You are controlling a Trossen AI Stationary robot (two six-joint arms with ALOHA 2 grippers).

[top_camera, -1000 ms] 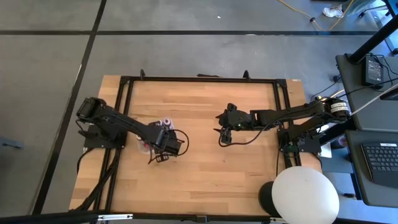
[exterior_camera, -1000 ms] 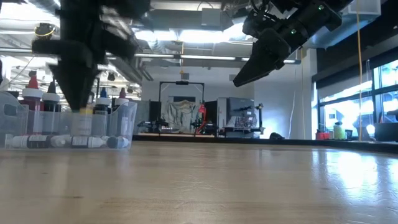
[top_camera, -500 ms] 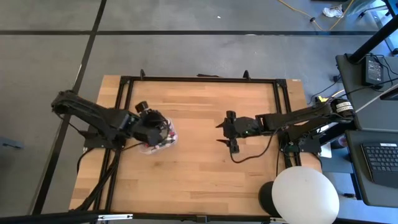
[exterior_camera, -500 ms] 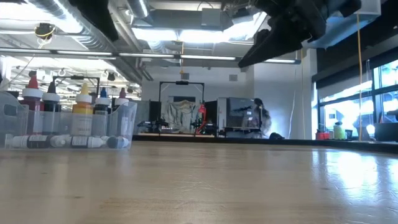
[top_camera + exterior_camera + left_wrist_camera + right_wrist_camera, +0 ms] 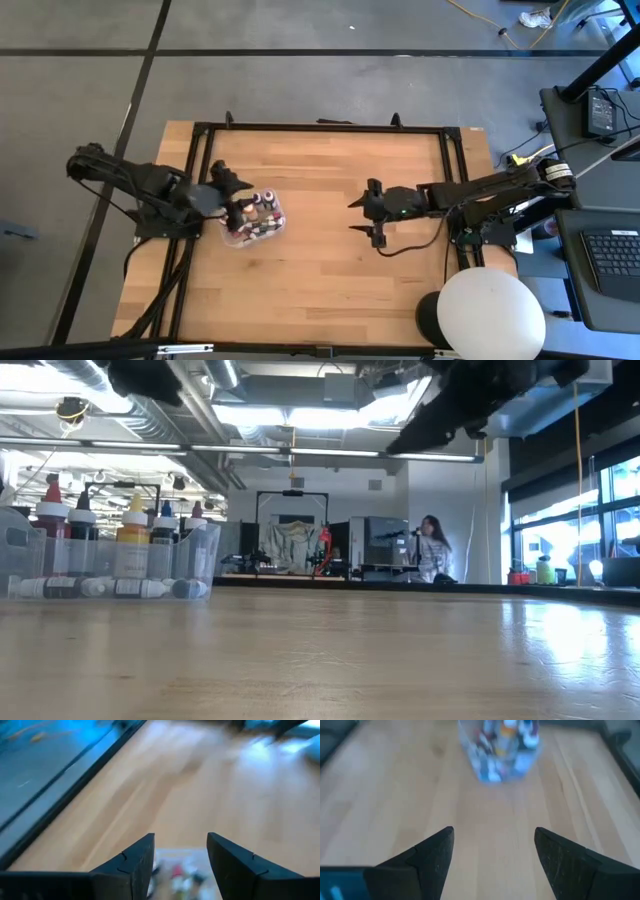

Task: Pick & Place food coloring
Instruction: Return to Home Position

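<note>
The food coloring bottles (image 5: 256, 214) stand and lie in a clear plastic tray (image 5: 279, 225) on the table's left half; in the low view (image 5: 133, 543) several stand upright, others lie on the tray's floor. My left gripper (image 5: 224, 180) is open and hovers above the tray's left end; the left wrist view shows the bottles (image 5: 181, 872) between its open fingers, below. My right gripper (image 5: 367, 214) is open, raised over the table's middle right, facing the tray (image 5: 501, 748).
Black frame rails (image 5: 320, 129) run along the table's far and side edges. Bare wood lies between the tray and my right gripper. A white round object (image 5: 490, 313) sits off the near right corner. A person (image 5: 432, 550) stands in the room beyond.
My left gripper has risen from the tray and moved a little toward the table's far edge. An orange-yellow bottle now stands among the others in the tray. My right gripper has shifted a little toward the near side and turned, its fingers now spread.
</note>
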